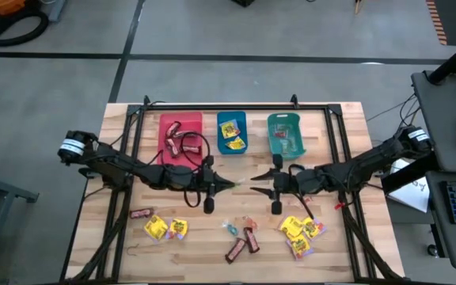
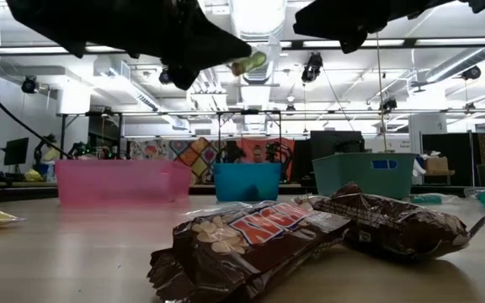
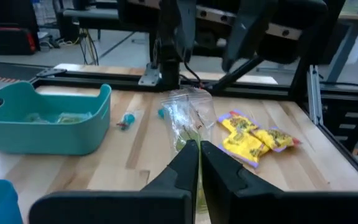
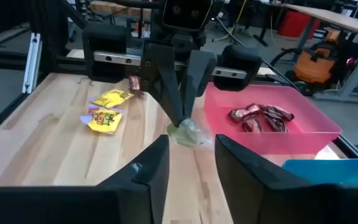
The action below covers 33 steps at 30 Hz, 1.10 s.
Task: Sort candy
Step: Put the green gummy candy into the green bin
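Left gripper (image 1: 229, 184), raised over mid-table, pinches a clear twist-wrapped candy (image 4: 191, 132) between closed fingers. Right gripper (image 1: 256, 184) faces it just beside, fingers spread and empty (apparently a handover). Recommend right fingers close fully before left releases; the teal bin (image 1: 285, 134) lies far right.

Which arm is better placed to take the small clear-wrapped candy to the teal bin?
Probably the right. The left gripper is shut on the clear-wrapped candy above mid-table, and the right gripper faces it, open, just short of it. The teal bin stands on the right arm's side.
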### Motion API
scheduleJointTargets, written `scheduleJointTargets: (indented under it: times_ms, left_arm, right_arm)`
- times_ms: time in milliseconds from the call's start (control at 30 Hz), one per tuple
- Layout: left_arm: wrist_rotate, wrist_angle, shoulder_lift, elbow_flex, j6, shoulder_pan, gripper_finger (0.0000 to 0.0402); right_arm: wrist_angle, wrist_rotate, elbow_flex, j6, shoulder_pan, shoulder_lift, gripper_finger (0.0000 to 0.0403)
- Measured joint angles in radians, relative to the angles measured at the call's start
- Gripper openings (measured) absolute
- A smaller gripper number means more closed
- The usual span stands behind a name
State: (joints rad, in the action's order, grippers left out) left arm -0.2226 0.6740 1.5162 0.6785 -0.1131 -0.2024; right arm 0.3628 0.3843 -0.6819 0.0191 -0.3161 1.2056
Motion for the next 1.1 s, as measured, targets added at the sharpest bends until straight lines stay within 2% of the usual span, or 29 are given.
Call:
scheduleJointTargets:
  times_ms: [333,700,900,1100]
  left_arm:
    - [-0.002,0.007,0.006,0.04,0.021,0.0,0.0]
    - [-0.003,0.088,0.13,0.134,0.041,0.0,0.0]
    - [-0.003,0.09,0.148,0.162,0.053,0.001,0.0]
    - [-0.003,0.071,0.143,0.162,0.053,0.002,0.0]
  right_arm:
    - [0.045,0.0,0.0,-0.016,0.0,0.008,0.0199]
    - [0.054,-0.001,0.0,-0.007,0.023,0.008,0.0204]
    - [-0.013,-0.003,0.0,-0.041,0.022,0.008,0.0171]
    - [-0.022,-0.04,0.001,-0.045,0.022,0.009,0.009]
